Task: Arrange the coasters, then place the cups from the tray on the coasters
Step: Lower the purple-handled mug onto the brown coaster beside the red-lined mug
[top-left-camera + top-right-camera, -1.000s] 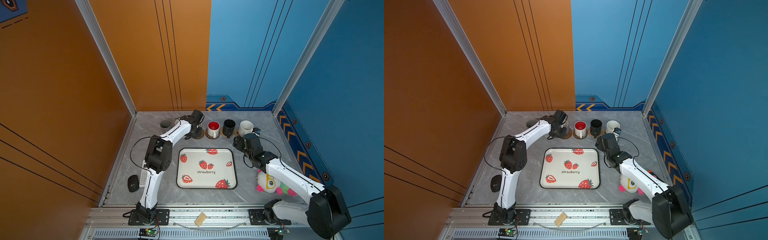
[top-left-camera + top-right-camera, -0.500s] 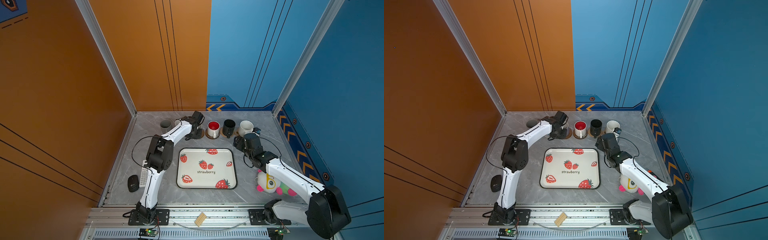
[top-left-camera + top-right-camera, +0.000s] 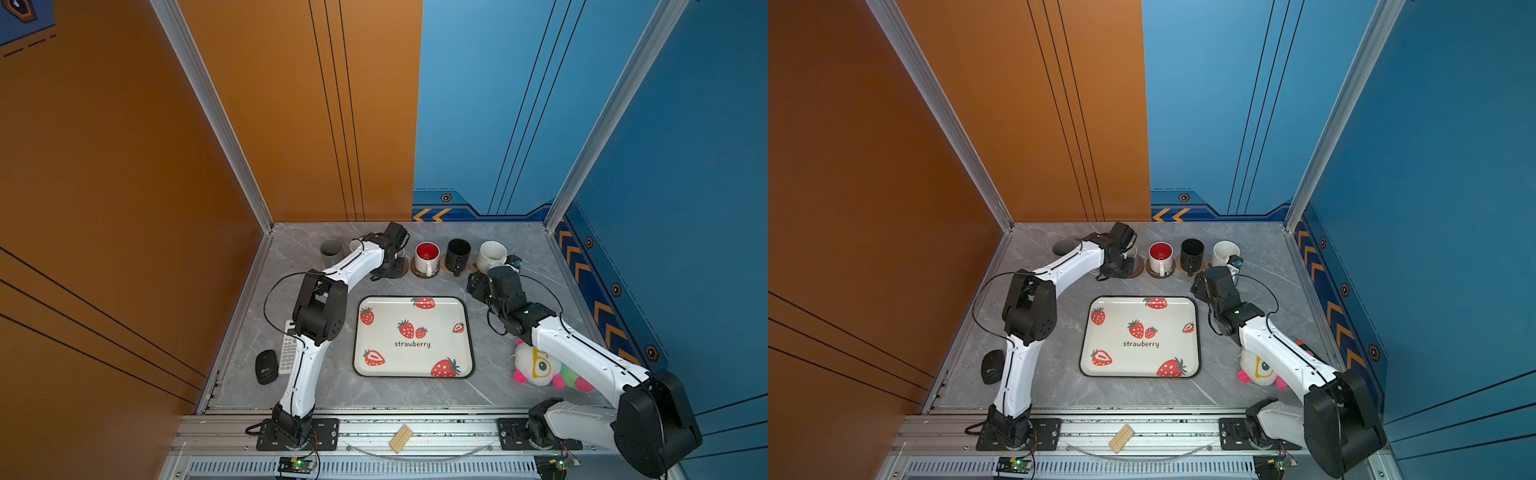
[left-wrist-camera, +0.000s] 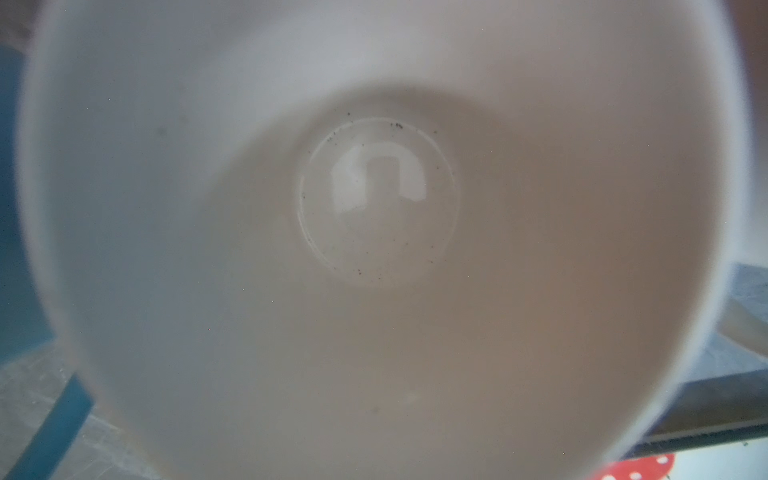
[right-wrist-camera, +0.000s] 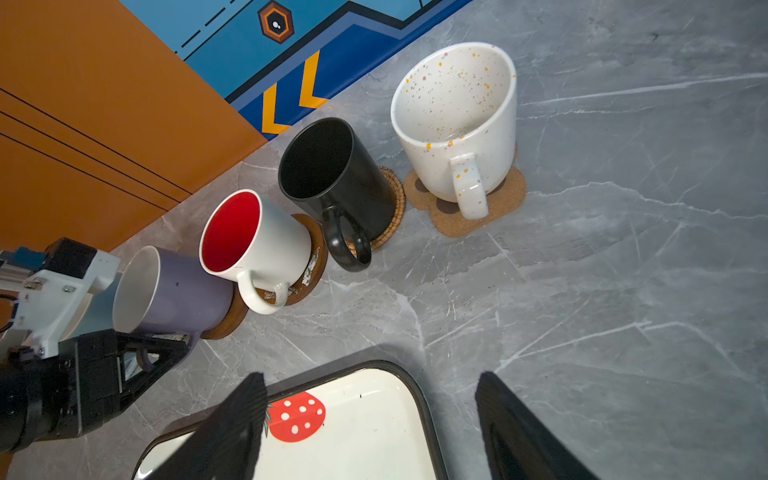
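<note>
The tray (image 3: 365, 365) lies bare in the middle in both top views. Behind it runs a row of cups. The speckled cup (image 5: 453, 120) stands on the paw-print coaster (image 5: 498, 203), the black cup (image 5: 332, 170) on the rattan coaster (image 5: 397, 195), and the red-inside cup (image 5: 257, 237) on a wooden disc (image 5: 313, 266). My left gripper (image 5: 141, 357) is shut on the handle of the lilac cup (image 5: 183, 291), whose base rests on another wooden disc (image 5: 228, 318). That cup's white inside (image 4: 374, 199) fills the left wrist view. My right gripper (image 5: 370, 415) hangs open over the tray's back right corner (image 5: 419, 399).
A tall grey cup (image 3: 331, 249) stands at the back left, and the left arm mostly hides another cup (image 3: 356, 245) beside it. A plush toy (image 3: 540, 368) lies under the right arm. A mouse (image 3: 266, 365) and a small keyboard (image 3: 286, 353) lie at the left edge.
The left arm's elbow has crept slightly to the right while its gripper stays at the lilac cup. The right arm has not moved.
</note>
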Tool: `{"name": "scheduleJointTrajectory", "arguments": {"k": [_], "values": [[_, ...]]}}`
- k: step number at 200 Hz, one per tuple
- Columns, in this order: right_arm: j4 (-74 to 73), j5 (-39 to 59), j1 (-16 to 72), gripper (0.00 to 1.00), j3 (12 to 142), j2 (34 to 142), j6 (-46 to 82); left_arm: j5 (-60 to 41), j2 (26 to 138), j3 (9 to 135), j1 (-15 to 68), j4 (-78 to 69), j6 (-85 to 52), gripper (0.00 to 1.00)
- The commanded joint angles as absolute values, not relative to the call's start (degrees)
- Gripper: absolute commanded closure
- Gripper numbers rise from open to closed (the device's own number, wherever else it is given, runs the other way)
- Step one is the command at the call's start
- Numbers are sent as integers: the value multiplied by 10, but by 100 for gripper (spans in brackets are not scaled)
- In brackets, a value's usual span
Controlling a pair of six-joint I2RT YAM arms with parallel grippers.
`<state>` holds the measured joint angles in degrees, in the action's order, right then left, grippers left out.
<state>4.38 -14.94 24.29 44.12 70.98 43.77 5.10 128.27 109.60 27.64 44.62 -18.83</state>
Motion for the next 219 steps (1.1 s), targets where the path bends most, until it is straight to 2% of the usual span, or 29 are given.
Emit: {"name": "scheduleJointTrajectory", "arguments": {"k": [1,219], "values": [[42,-144,238,22,432,703,437,63,1283,1121,281,440,-181,100],[42,-142,235,22,428,700,436,61,1309,1153,281,465,-179,100]]}}
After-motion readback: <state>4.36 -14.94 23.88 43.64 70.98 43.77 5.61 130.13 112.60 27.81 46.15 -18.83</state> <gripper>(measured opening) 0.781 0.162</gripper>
